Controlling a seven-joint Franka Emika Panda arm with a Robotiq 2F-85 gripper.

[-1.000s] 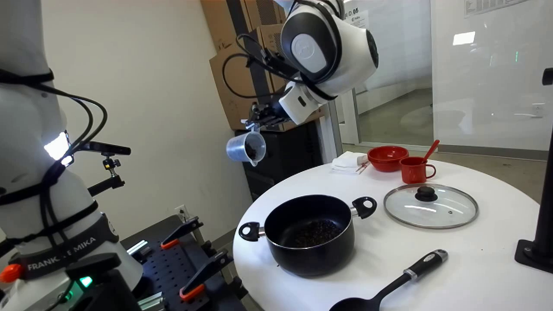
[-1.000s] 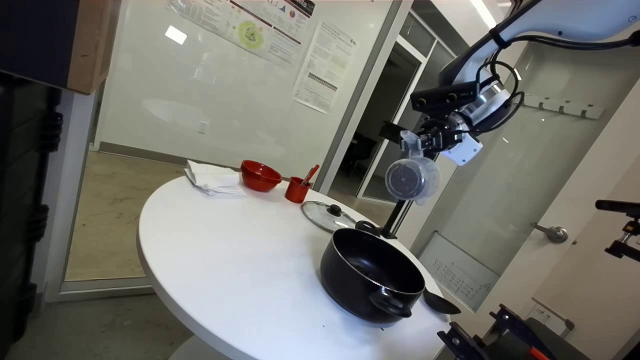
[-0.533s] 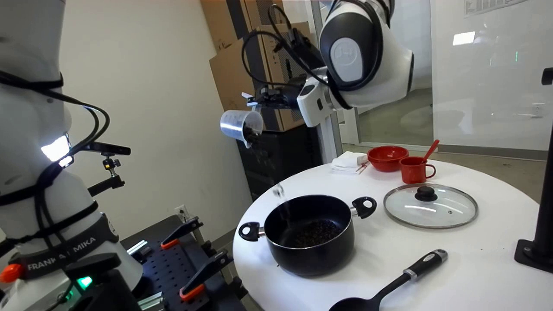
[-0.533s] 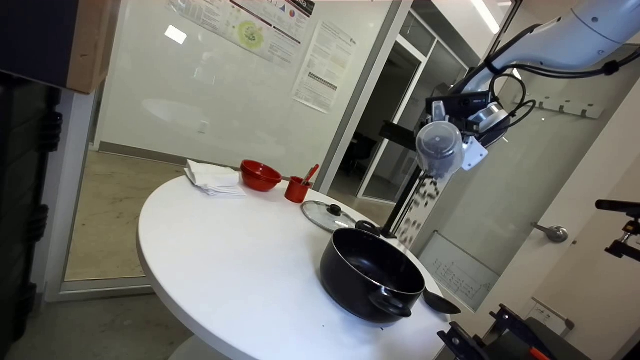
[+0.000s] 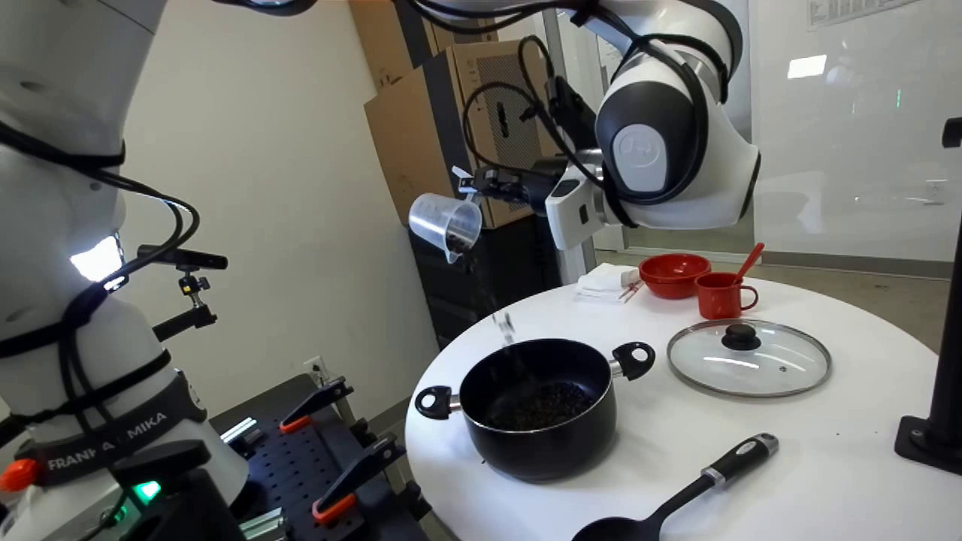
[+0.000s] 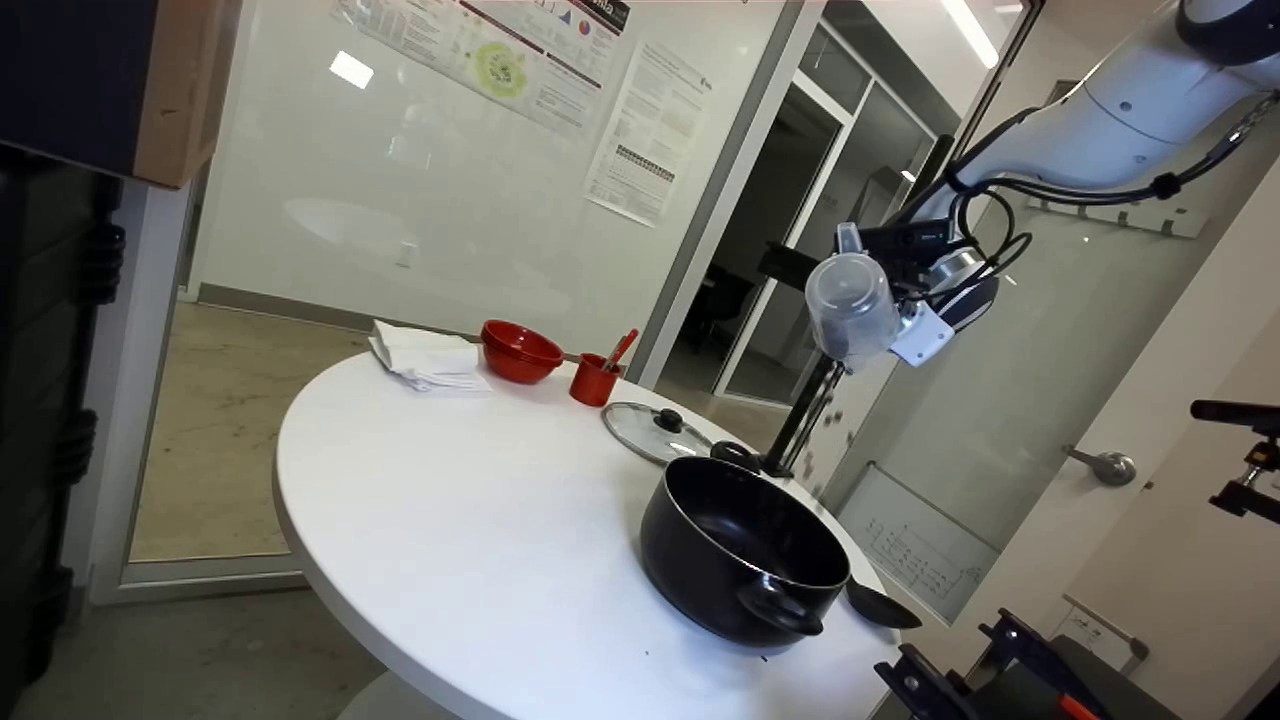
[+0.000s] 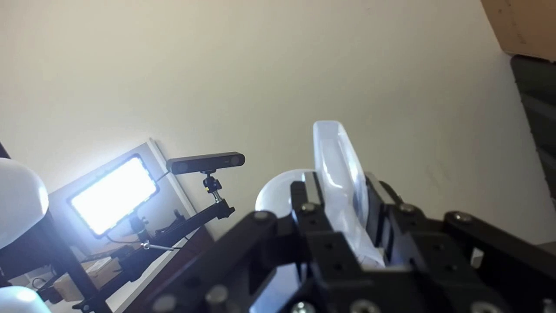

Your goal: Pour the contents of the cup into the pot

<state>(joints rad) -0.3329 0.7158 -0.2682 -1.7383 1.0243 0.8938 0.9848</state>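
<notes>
The cup is a translucent plastic measuring cup point(image 5: 434, 219), also in an exterior view point(image 6: 850, 300). It is tilted mouth-down, high above the table and up from the pot's rim. Dark small bits point(image 5: 481, 282) fall from its lip toward the pot. The black pot point(image 5: 545, 454) stands on the table with dark bits inside; it also shows in an exterior view point(image 6: 690, 550), where its inside is mostly dark. My gripper point(image 5: 473, 184) is shut on the cup's handle. In the wrist view the handle point(image 7: 336, 165) stands between the fingers point(image 7: 343, 191); the cup's mouth is hidden there.
A glass lid point(image 5: 789, 353) lies beside the pot. A black ladle point(image 5: 684, 496) lies in front. A red mug point(image 5: 718, 297), red bowls point(image 5: 674, 274) and white napkins point(image 5: 601, 282) stand at the back of the round white table point(image 5: 849, 451). A black post point(image 5: 939, 376) stands at one edge.
The cup first rose and tipped further, then shifted toward the pot. Dark bits, not falling one second ago, now stream out of it, and more lie in the pot.
</notes>
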